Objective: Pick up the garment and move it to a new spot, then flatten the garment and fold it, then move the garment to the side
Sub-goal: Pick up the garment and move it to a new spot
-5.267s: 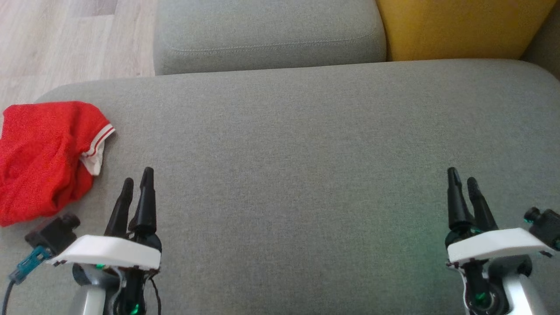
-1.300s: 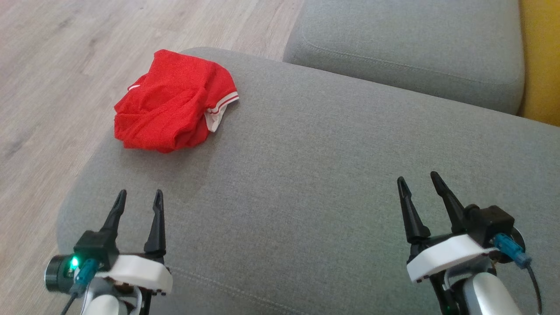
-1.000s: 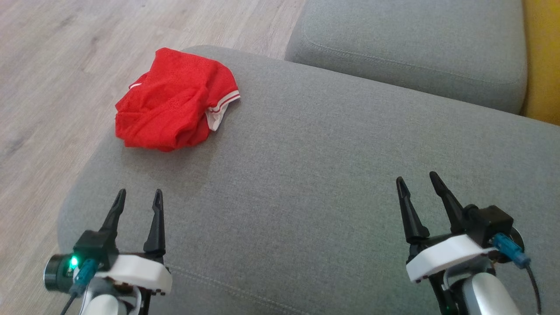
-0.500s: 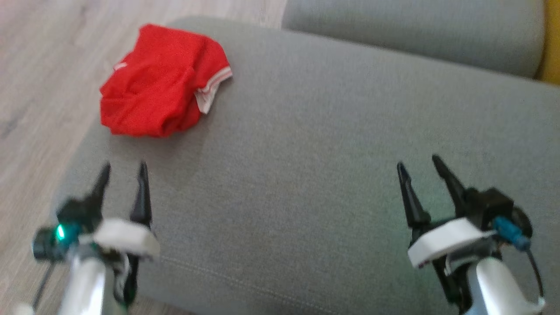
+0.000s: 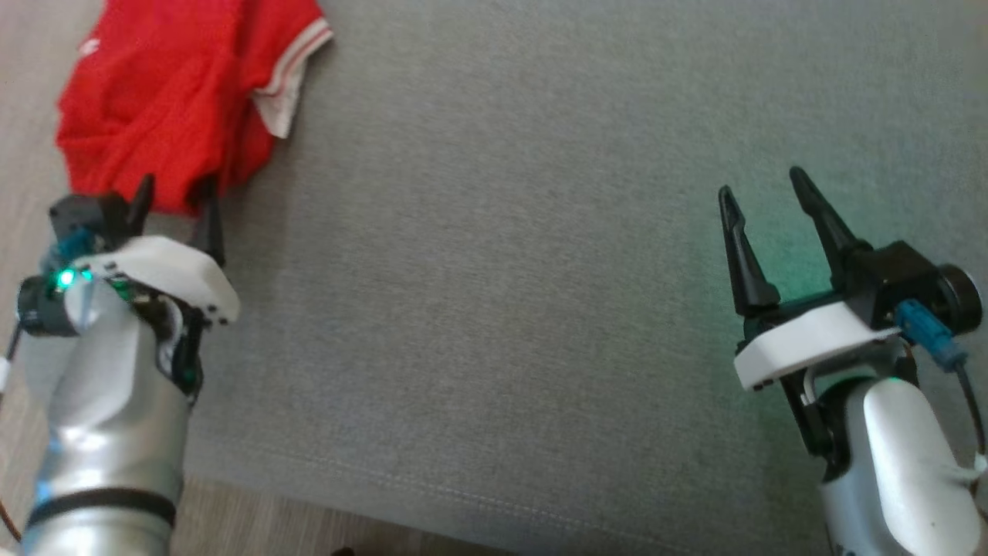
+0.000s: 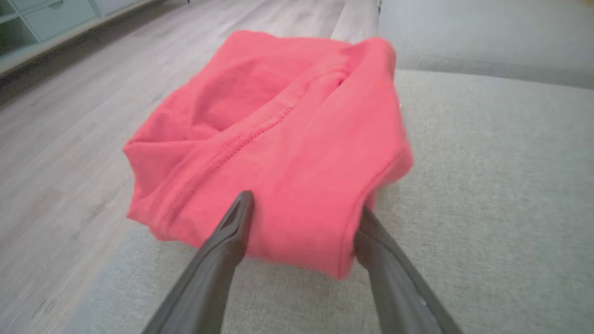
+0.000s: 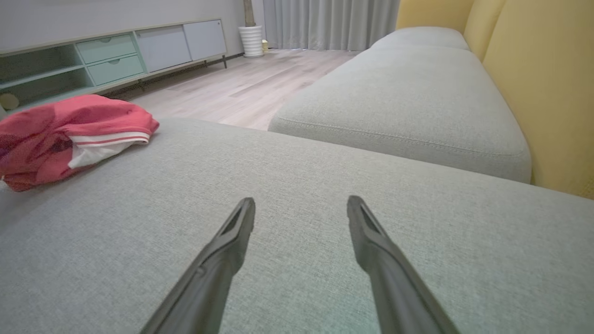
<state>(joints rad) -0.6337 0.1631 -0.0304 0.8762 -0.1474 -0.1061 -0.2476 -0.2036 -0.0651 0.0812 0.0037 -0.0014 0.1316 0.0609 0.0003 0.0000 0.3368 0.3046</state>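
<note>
Garment (image 5: pixel 162 93) top apparently off-frame

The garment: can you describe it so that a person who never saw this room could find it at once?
Look at the big grey sofa seat and go to its corner beside the wooden floor. There a crumpled garment lies, right at the tips of the open left tool. It is the one bright red thing on the grey fabric, with a white striped cuff.
</note>
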